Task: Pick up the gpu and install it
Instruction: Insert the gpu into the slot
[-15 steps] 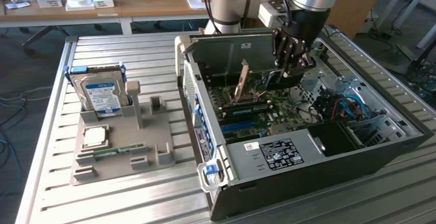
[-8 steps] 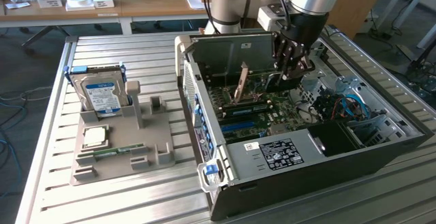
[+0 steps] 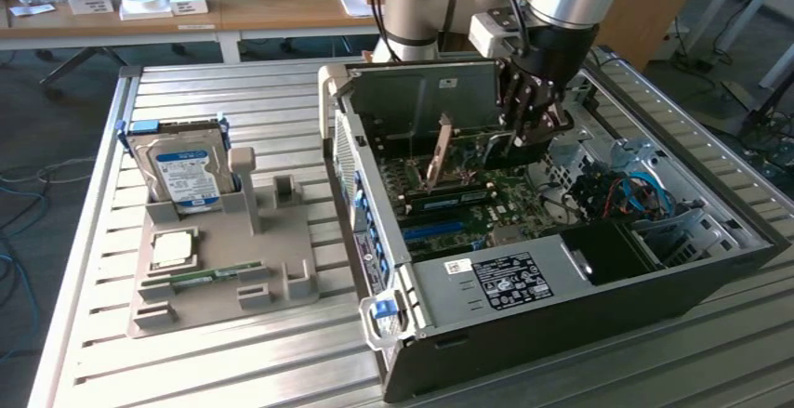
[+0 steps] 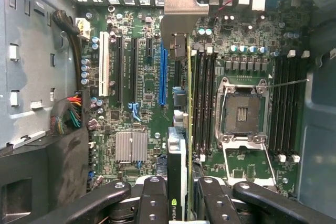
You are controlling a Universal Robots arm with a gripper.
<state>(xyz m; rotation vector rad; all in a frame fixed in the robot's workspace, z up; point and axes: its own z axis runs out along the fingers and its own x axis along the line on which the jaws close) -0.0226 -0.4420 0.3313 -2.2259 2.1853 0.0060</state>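
Observation:
Inside the open computer case point(image 3: 546, 278), my gripper point(image 3: 534, 125) hangs over the motherboard point(image 3: 496, 208). It is shut on the gpu point(image 4: 177, 161), a thin card seen edge-on between the black fingers point(image 4: 152, 195) in the wrist view. The card's pale metal bracket point(image 4: 184, 3) points at the case's rear slot openings. The card hangs above the board, just beside the long blue slot point(image 4: 162, 77); whether it touches a slot I cannot tell. In the exterior view the gpu point(image 3: 471, 152) reaches from the fingers toward the case's rear wall.
A grey holder tray point(image 3: 211, 310) at the exterior view's left carries a blue-labelled hard drive point(image 3: 184, 174), a CPU point(image 3: 174, 248) and a RAM stick point(image 3: 205, 278). Close around the card are the CPU socket point(image 4: 241, 114), a silver heatsink point(image 4: 131, 146) and cable bundles point(image 4: 71, 111).

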